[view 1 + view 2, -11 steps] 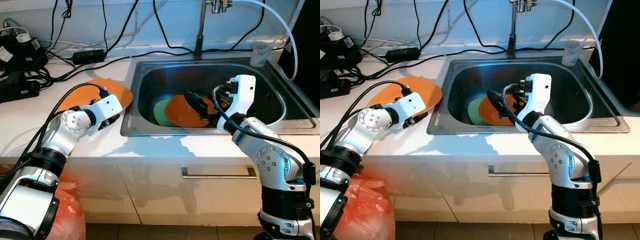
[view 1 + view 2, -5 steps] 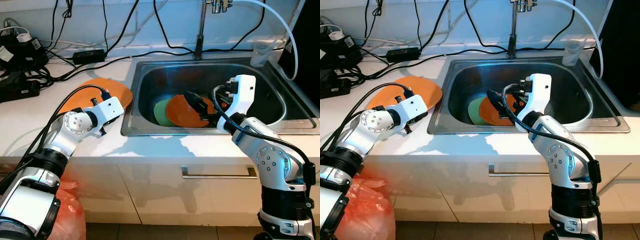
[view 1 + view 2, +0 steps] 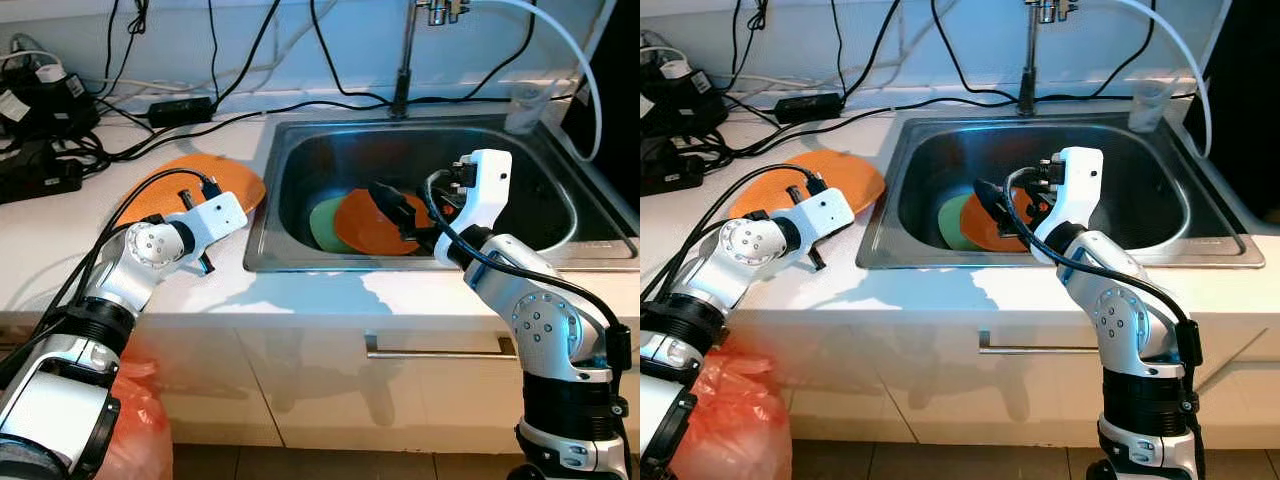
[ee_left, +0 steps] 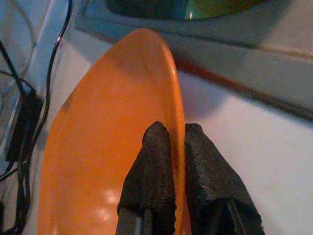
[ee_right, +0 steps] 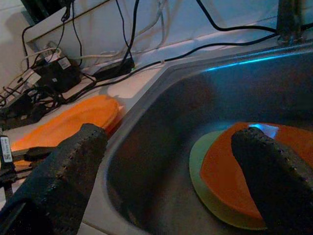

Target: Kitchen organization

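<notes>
- Left eye view, far left: black power bricks and cables [image 3: 40, 150] lie on the white counter [image 3: 300, 295] by the wall.
- Next: orange plate [image 3: 190, 190] on the counter, just beside the sink's left rim.
- My left gripper [image 4: 176, 147] is at that plate's near edge; left wrist view shows both fingers [image 4: 151, 176] pressed together w/ the plate's rim pinched between them, so I'm clamped on it.
- Steel sink [image 3: 290, 200] mid-frame, faucet [image 3: 402, 60] at its back edge.
- In the basin: green plate [image 3: 322, 222] on the bottom, w/ a second orange plate [image 3: 365, 222] lying partly over it.
- My right gripper [image 3: 395, 215] reaches into the basin above that orange plate; right wrist view shows fingers [image 5: 63, 166] wide apart, nothing between them.
- Far right: clear cup [image 3: 522, 105] at the sink's back right corner, white hose [image 3: 575, 70] arcing over it.
</notes>
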{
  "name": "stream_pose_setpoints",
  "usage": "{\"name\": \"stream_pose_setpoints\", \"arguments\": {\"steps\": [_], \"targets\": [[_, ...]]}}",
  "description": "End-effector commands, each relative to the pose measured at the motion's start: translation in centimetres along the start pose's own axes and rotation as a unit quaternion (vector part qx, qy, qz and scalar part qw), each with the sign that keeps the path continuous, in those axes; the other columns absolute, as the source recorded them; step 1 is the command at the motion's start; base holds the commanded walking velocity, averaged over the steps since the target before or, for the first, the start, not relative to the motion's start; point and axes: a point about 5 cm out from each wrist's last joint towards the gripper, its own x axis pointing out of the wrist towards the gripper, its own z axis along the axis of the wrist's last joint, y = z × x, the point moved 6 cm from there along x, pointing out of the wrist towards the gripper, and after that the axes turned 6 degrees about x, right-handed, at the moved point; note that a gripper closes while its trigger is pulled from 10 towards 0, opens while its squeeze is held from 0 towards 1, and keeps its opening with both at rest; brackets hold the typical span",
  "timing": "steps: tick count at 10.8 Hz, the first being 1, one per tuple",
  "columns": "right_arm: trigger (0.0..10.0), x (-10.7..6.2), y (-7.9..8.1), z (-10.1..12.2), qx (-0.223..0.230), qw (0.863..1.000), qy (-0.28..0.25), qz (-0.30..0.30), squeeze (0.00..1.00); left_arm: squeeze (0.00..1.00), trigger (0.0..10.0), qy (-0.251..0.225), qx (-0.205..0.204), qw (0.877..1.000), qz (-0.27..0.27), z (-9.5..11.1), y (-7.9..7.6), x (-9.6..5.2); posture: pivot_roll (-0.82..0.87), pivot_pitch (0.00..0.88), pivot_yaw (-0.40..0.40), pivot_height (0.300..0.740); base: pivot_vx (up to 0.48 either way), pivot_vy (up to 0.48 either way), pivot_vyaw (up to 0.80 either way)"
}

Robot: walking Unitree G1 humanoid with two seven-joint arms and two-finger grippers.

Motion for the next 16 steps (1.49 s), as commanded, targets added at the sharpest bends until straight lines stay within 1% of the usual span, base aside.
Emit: {"name": "stream_pose_setpoints", "arguments": {"steps": [1, 3, 4, 5, 6, 8, 9, 11, 12, 13, 14, 15, 16], "targets": [[10.0, 0.1, 0.3, 0.3, 0.002, 1.0, -0.006, 0.005, 0.52, 0.0, 0.0, 0.042, -0.005, 0.998, -0.035, -2.5, -2.2, -0.1, -0.02, 0.0, 0.065, 0.74, 0.0, 0.0, 0.0], [10.0, 0.1, 0.3, 0.3, 0.002, 1.0, -0.006, 0.005, 0.52, 0.0, 0.0, 0.027, 0.015, 0.999, 0.006, -1.7, -0.8, -0.1, -0.02, 0.0, 0.063, 0.74, 0.0, 0.0, 0.0], [10.0, 0.1, 0.3, 0.3, 0.002, 1.0, -0.007, 0.005, 0.52, 0.0, 0.0, 0.002, 0.017, 0.999, 0.048, -0.5, 0.5, -0.1, -0.02, 0.0, 0.065, 0.74, 0.0, 0.0, 0.0], [10.0, 0.2, 0.2, 0.3, 0.002, 1.0, -0.007, 0.004, 0.52, 0.0, 0.0, -0.022, 0.017, 0.996, 0.082, 0.6, 1.4, -0.1, -0.02, 0.0, 0.065, 0.74, 0.0, 0.0, 0.0], [10.0, 0.2, 0.2, 0.3, 0.003, 1.0, -0.007, 0.004, 0.52, 0.0, 0.0, -0.04, 0.021, 0.993, 0.105, 1.5, 1.9, -0.2, -0.02, 0.0, 0.064, 0.74, 0.0, 0.0, 0.0], [10.0, 0.3, 0.1, 0.3, 0.004, 1.0, -0.008, 0.004, 0.52, 0.0, 0.0, -0.057, 0.029, 0.989, 0.132, 2.1, 2.3, -0.4, -0.01, 0.0, 0.062, 0.74, 0.0, 0.0, 0.0], [10.0, 0.3, 0.1, 0.3, 0.005, 1.0, -0.008, 0.005, 0.52, 0.0, 0.0, -0.081, 0.048, 0.982, 0.166, 3.1, 3.0, -0.9, -0.01, 0.0, 0.063, 0.74, 0.0, 0.0, 0.0], [10.0, 0.4, 0.0, 0.2, 0.01, 1.0, -0.007, 0.006, 0.52, 0.0, 0.0, -0.122, 0.06, 0.969, 0.204, 4.9, 3.7, -1.7, -0.01, 0.0, 0.06, 0.74, 0.0, 0.0, 0.0], [10.0, 0.5, -0.2, 0.2, 0.01, 1.0, -0.003, 0.009, 0.52, 0.0, 0.0, -0.15, 0.065, 0.961, 0.223, 6.1, 3.9, -2.1, -0.01, 0.0, 0.06, 0.74, 0.0, 0.0, 0.0], [10.0, 0.5, -1.2, 0.5, 0.029, 1.0, -0.001, 0.004, 0.35, 0.0, 0.0, -0.174, 0.072, 0.954, 0.233, 7.2, 3.7, -2.5, -0.01, 0.0, 0.06, 0.74, 0.0, 0.0, 0.0], [10.0, 0.4, -2.3, 1.0, 0.037, 0.999, -0.004, -0.007, 0.54, 0.0, 0.0, -0.199, 0.078, 0.948, 0.237, 8.1, 3.1, -2.8, -0.01, 0.0, 0.058, 0.74, 0.0, 0.0, 0.0], [10.0, 0.4, -2.6, 1.3, 0.038, 0.999, -0.006, -0.008, 0.51, 0.0, 0.0, -0.215, 0.08, 0.944, 0.237, 8.7, 2.5, -2.9, -0.01, 0.0, 0.058, 0.74, 0.0, 0.0, 0.0], [10.0, 0.4, -2.9, 1.7, 0.039, 0.999, -0.01, -0.01, 1.0, 0.0, 0.0, -0.233, 0.079, 0.941, 0.231, 9.5, 1.7, -3.0, -0.01, 0.0, 0.057, 0.74, 0.0, 0.0, 0.0]]}}
